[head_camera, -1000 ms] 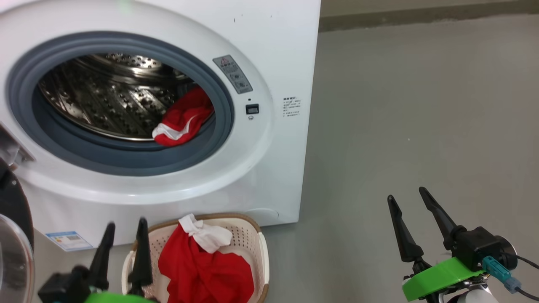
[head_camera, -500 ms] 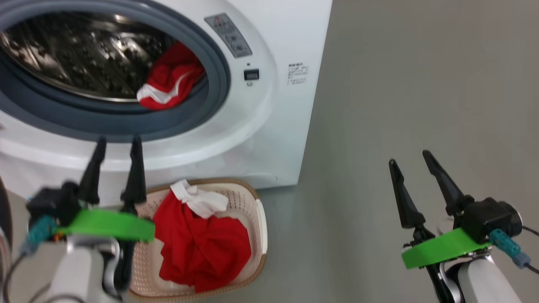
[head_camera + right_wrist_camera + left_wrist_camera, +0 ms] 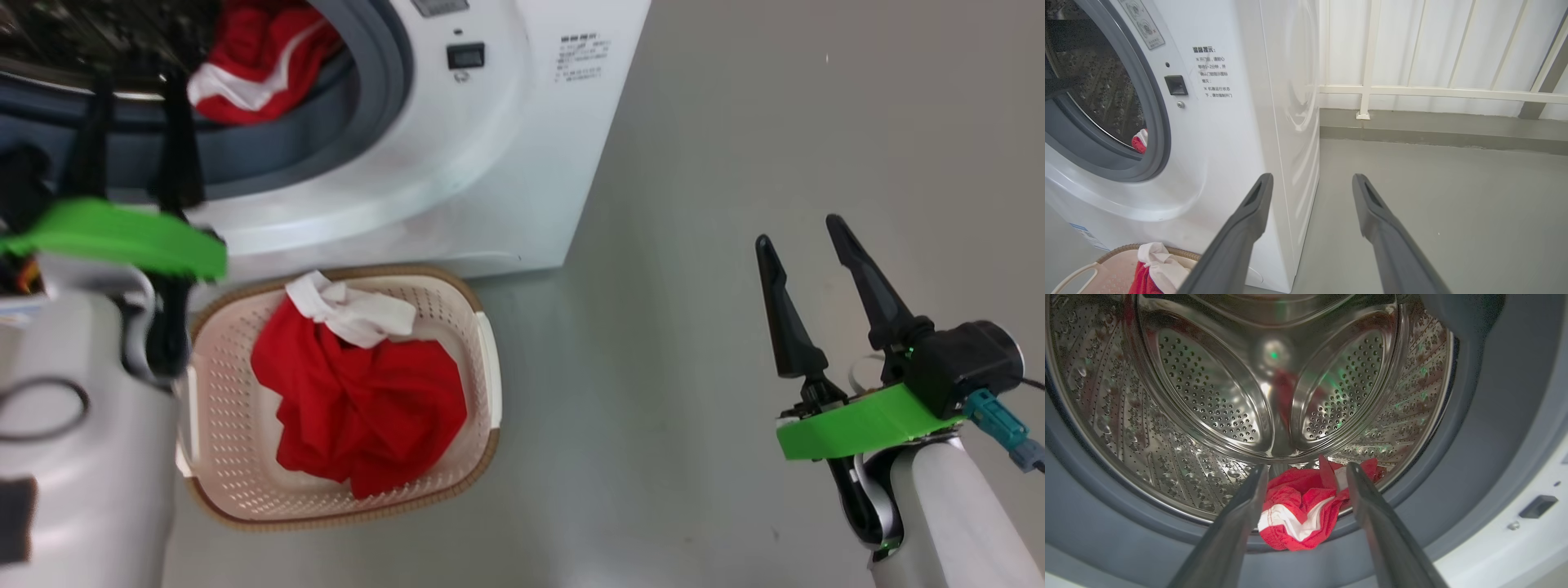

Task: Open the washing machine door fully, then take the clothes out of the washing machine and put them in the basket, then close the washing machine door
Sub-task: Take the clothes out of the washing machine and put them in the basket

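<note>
The white washing machine (image 3: 490,163) stands open, and its door is out of view. One of the red clothes (image 3: 245,57) with white stripes lies at the drum's front lip on the grey ring. My left gripper (image 3: 137,82) is open, its fingers pointing into the opening just left of that garment. In the left wrist view the garment (image 3: 1298,510) sits between and beyond the left gripper (image 3: 1306,467), untouched. The basket (image 3: 482,343) on the floor below holds more red clothes (image 3: 359,408) with a white part. My right gripper (image 3: 798,231) hovers open and empty over the floor to the right.
Grey floor (image 3: 735,122) stretches to the right of the machine. The right wrist view shows the machine's side (image 3: 1290,122), a white railing (image 3: 1433,92) along the wall behind, and the basket's rim (image 3: 1106,257) at the lower left.
The head camera has tilted down, so the whole picture shifted up. My left gripper has moved forward from beside the basket to the drum opening. Both grippers stay open.
</note>
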Tool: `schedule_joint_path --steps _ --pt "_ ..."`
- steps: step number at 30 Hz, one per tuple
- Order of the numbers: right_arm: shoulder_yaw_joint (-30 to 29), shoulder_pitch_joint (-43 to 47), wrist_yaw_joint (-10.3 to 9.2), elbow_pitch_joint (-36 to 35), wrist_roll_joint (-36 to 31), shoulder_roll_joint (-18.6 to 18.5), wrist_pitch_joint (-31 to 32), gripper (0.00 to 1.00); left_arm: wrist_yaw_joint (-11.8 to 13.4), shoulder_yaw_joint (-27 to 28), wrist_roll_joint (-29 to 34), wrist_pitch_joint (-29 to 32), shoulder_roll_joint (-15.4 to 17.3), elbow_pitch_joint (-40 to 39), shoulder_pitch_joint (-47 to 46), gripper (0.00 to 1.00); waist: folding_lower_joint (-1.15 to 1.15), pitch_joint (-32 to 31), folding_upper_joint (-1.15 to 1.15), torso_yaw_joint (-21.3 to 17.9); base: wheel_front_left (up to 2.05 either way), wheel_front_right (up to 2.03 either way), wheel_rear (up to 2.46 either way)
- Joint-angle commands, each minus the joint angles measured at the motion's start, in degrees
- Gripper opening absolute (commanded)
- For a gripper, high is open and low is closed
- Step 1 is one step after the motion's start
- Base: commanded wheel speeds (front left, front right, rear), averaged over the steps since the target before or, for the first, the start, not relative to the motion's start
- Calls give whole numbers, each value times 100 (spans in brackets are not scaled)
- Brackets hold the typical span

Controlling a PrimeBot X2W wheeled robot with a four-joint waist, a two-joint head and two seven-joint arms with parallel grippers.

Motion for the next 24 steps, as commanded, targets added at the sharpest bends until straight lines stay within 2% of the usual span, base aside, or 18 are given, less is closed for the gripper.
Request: schedule_joint_path --steps 1,9,17,24 --pt "100 -130 39 -183 -45 6 -36 100 -21 151 -103 -58 294 133 -406 100 0 402 0 -162 0 0 0" --pt "144 -261 39 -212 -34 6 -36 100 -35 -108 -87 118 548 1165 -1377 100 0 728 0 -324 0 0 0" --pt "363 -337 39 -157 73 6 -36 100 -8 -355 -54 815 747 2278 -2082 100 0 851 0 -479 0 0 0" --pt "424 -364 39 -162 118 6 -36 100 40 -549 69 1158 880 2891 -2401 100 0 900 0 -576 0 0 0"
